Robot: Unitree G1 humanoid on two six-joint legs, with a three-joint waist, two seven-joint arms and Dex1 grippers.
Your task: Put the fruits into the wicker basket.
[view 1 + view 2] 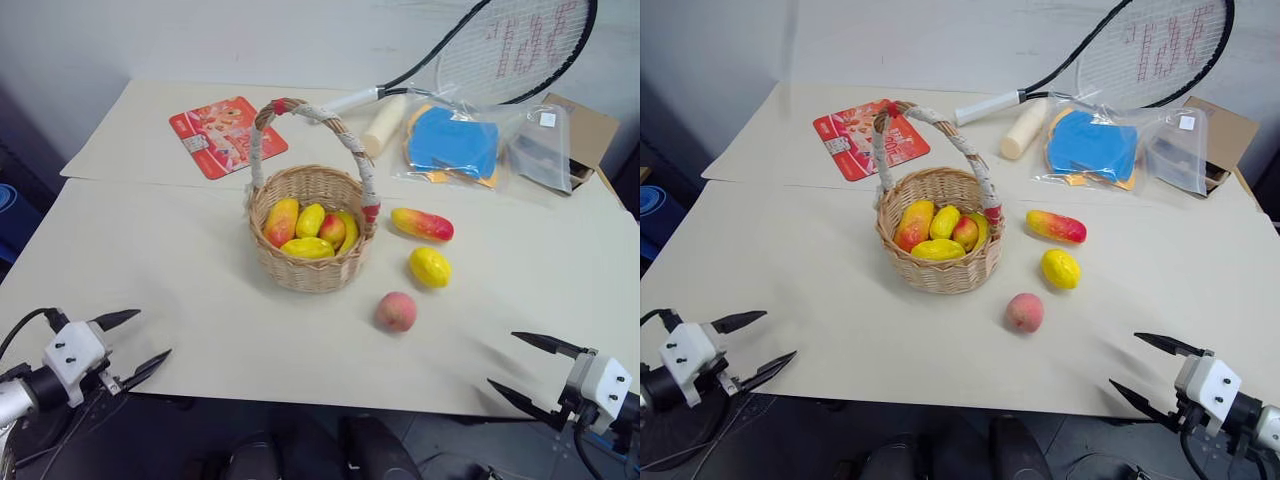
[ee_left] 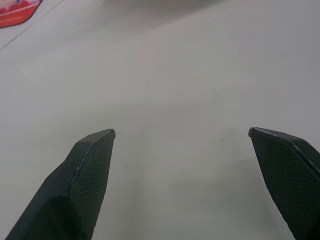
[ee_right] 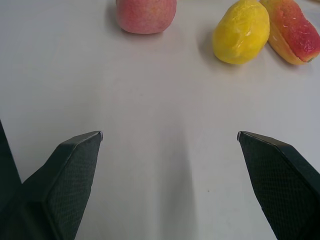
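The round tan wicker basket [image 1: 312,232] sat mid-worktop, already holding perhaps five red-and-yellow fruits. A red-yellow mango [image 1: 422,224], yellow oval lemon [image 1: 430,267] and pink peach [image 1: 396,311] remained outside, toward the right edge. The left gripper [image 1: 135,345] and right gripper [image 1: 522,368] hung spread and empty at the near edge.

The cream table [image 1: 150,290] carries the wicker basket [image 1: 312,262], peach [image 1: 396,311], lemon [image 1: 430,267], mango [image 1: 421,224], a red card [image 1: 227,135], racket [image 1: 500,50] and bagged items [image 1: 455,145].
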